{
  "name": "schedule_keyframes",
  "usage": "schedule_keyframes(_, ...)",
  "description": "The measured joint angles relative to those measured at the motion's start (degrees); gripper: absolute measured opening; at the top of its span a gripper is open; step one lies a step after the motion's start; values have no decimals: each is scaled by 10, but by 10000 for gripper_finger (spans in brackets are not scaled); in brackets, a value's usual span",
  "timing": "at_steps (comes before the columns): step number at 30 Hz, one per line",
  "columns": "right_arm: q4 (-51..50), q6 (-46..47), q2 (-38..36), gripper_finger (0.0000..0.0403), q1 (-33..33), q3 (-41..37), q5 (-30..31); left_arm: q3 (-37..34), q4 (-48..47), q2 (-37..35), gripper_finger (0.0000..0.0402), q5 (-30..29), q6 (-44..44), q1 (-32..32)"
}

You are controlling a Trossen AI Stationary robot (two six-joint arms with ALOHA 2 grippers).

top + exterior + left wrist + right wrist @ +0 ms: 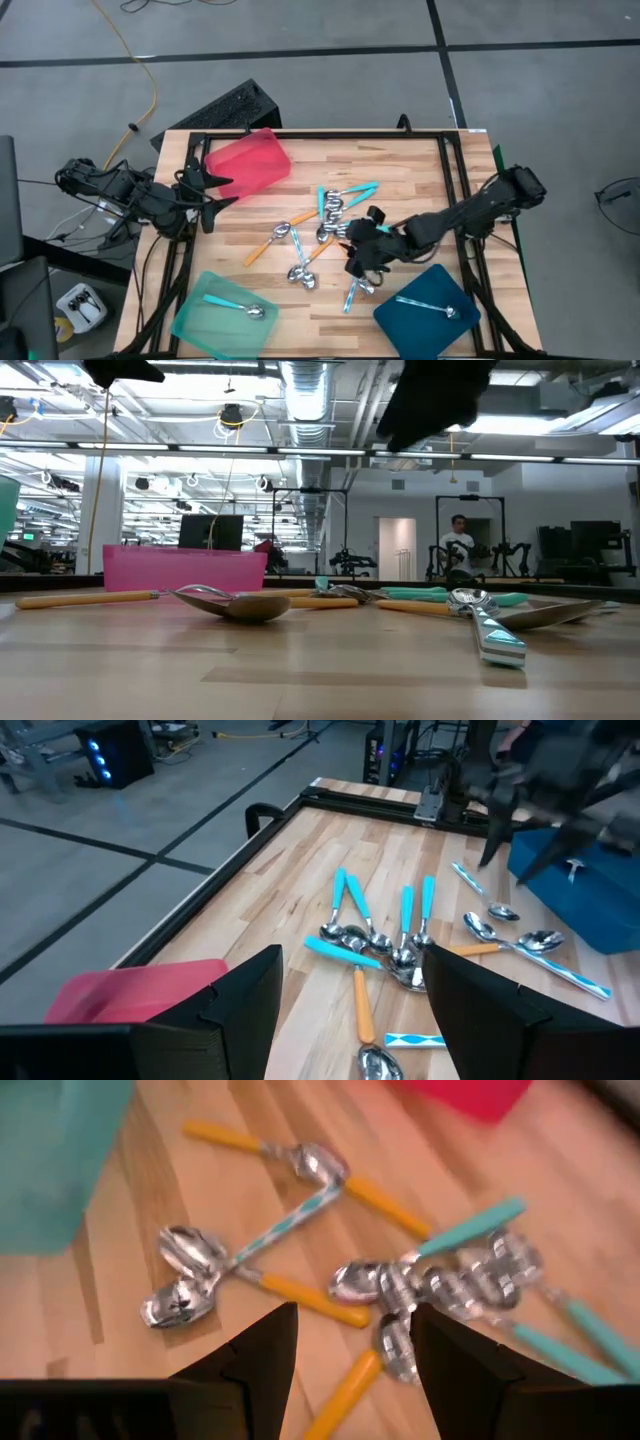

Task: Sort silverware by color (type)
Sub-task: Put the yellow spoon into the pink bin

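Observation:
Loose spoons lie in a heap on the wooden table's middle: orange-handled ones (268, 245), turquoise ones (345, 195) and pale blue patterned ones (352, 295). One turquoise spoon (235, 305) lies in the mint-green tray (200, 325). One patterned spoon (428, 306) lies in the dark-blue tray (445, 330). My right gripper (356, 268) hangs open above the heap's right side, slanting down, with nothing between its fingers (270, 1360). My left gripper (228, 192) waits open above the table's left edge, beside the red tray (248, 163).
The red tray lies at the far left, the mint-green tray at the near left and the dark-blue tray at the near right. A black frame (450, 180) runs around the table's edges. Bare wood shows between the near trays (320, 325).

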Motion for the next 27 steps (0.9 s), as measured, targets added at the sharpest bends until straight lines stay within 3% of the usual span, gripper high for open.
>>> schedule_keyframes(14,-36,117,123,219,1,1,-57,0,0,0,226,0,-6,0)
schedule_keyframes(27,-52,144,127,219,-2,1,-61,0,1,0,226,0,-12,0)
